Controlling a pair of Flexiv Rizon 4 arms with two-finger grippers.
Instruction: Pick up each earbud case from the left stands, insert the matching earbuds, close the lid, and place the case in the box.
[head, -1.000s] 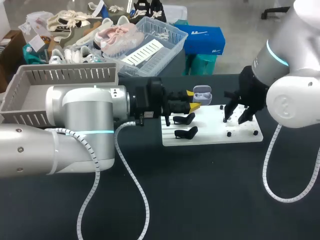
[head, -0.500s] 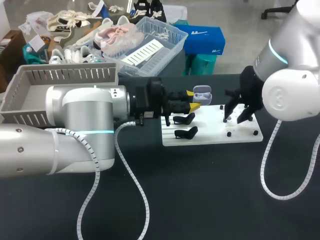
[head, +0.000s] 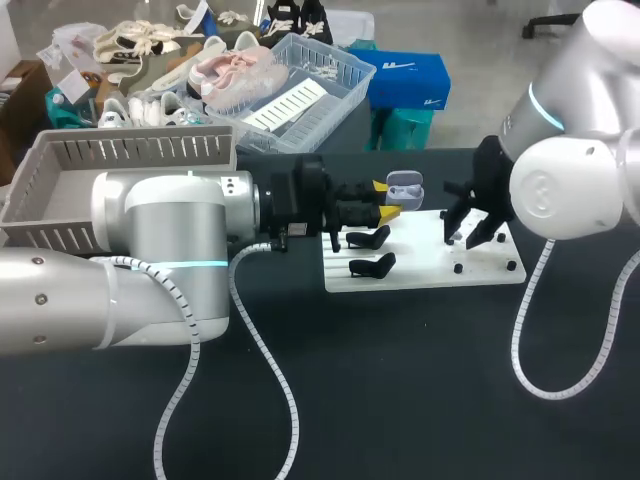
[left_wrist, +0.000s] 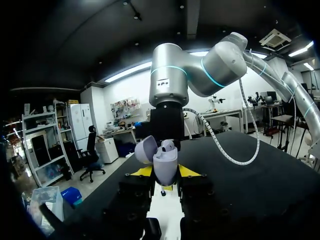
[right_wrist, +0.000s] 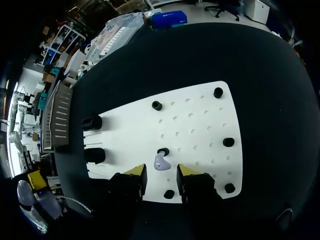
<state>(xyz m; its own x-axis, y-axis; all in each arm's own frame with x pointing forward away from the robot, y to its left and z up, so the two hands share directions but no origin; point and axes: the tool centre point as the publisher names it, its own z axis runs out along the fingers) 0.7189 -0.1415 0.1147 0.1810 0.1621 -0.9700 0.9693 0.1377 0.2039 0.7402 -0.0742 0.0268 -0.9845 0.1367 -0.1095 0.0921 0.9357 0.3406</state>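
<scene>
Left claw (left_wrist: 165, 172): clamped on the case (left_wrist: 165, 167), a yellow tip pressed to each flank. The arm reaches in from the table's left edge.
Case: lavender, upright in that grip, held over the board's rear edge toward its left end. Its lid (left_wrist: 145, 149) is swung open and one bud (left_wrist: 167, 145) is poking out of the top.
Right claw (right_wrist: 161, 172): fingers apart, gripping nothing, hanging over the board's right half.
Loose bud (right_wrist: 161, 161): lavender, standing with its stem in a black peg on the board just ahead of the right claw's tips and in line with the gap between them. Neither finger touches it.
Board (head: 420, 272): white, flat on the dark table (head: 400, 400), set at the middle toward the rear edge.
Stands (head: 368, 238): two black ones, side by side on the board's left end, just below the left claw.
Box (head: 130, 150): grey, slatted walls, at the table's rear left corner, well apart from the case.
Change, right arm: and it's moving! Over the last second the big joint has swung in toward the middle, and the claw has crept a touch toward the board's left end, staying over the same patch.
Change, left arm: rock steady, no shift at all, with the case held in the same spot and the lid at the same angle.
Change, board and stands: exactly where they were.
</scene>
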